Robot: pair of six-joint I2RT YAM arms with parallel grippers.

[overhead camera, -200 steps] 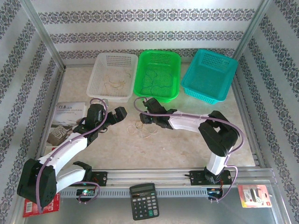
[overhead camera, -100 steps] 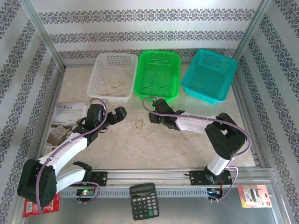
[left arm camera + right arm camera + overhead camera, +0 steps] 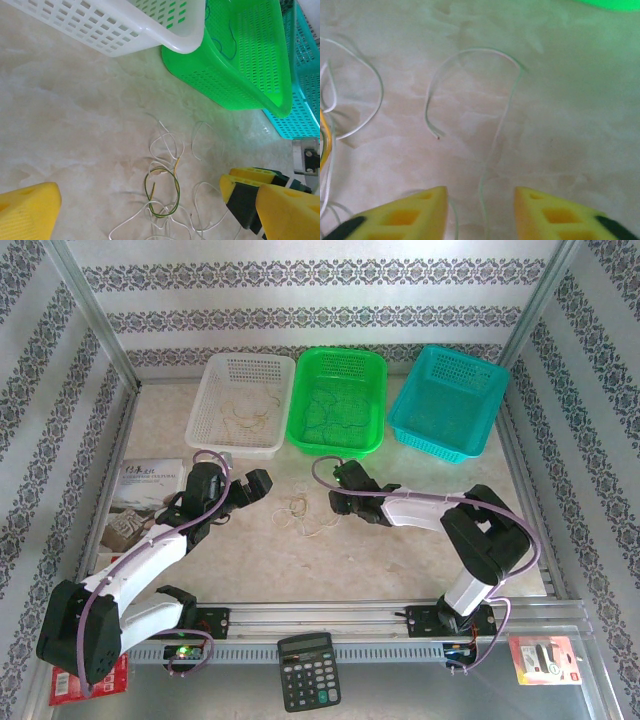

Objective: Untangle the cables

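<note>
Untangling is judged partly done. Tan strands (image 3: 245, 418) lie in the white basket (image 3: 232, 446) and bluish strands (image 3: 335, 412) in the green basket (image 3: 335, 448), both at the far side. A knot of cables (image 3: 305, 516), whitish loops with one green-yellow strand (image 3: 176, 192) through them, lies on the table (image 3: 400, 560) between the arms, not yet separated. The right gripper (image 3: 480, 200) sits low at the right edge of the knot, fingers apart and straddling one whitish strand (image 3: 504, 112) without clamping it. The left gripper (image 3: 160, 215) hovers at the left of the knot, fingers spread wide, holding nothing.
</note>
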